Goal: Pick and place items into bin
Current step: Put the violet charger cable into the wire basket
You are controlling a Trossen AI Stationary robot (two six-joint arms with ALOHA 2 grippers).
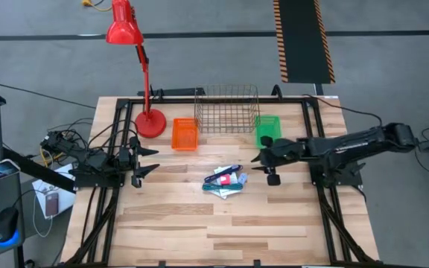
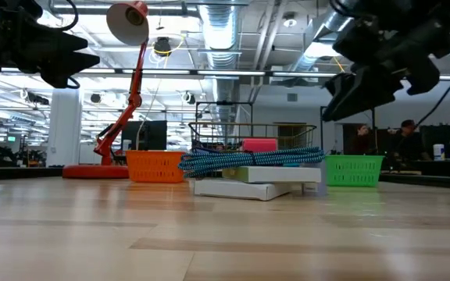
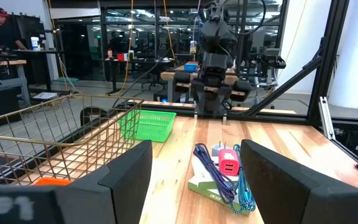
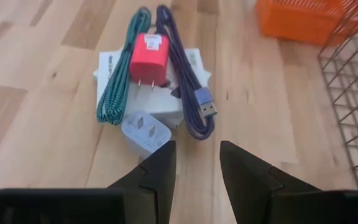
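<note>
The items lie in one small pile (image 1: 226,181) at the table's middle: flat white boxes (image 4: 107,62) underneath, and on them a red plug (image 4: 149,53), a teal braided cable (image 4: 120,74) and a purple cable (image 4: 185,81). A pale plug (image 4: 145,132) lies against the boxes' edge. My right gripper (image 4: 197,165) hangs open just right of the pile and above the table, slanting down toward it, with nothing between its fingers. My left gripper (image 1: 146,161) stands open at the table's left, pointing level toward the pile (image 3: 222,177).
Three bins stand in a row behind the pile: an orange basket (image 1: 185,134), a wire basket (image 1: 226,109) and a green basket (image 1: 268,129). A red desk lamp (image 1: 136,67) stands at the far left. Bare wood stretches from the pile to the near edge.
</note>
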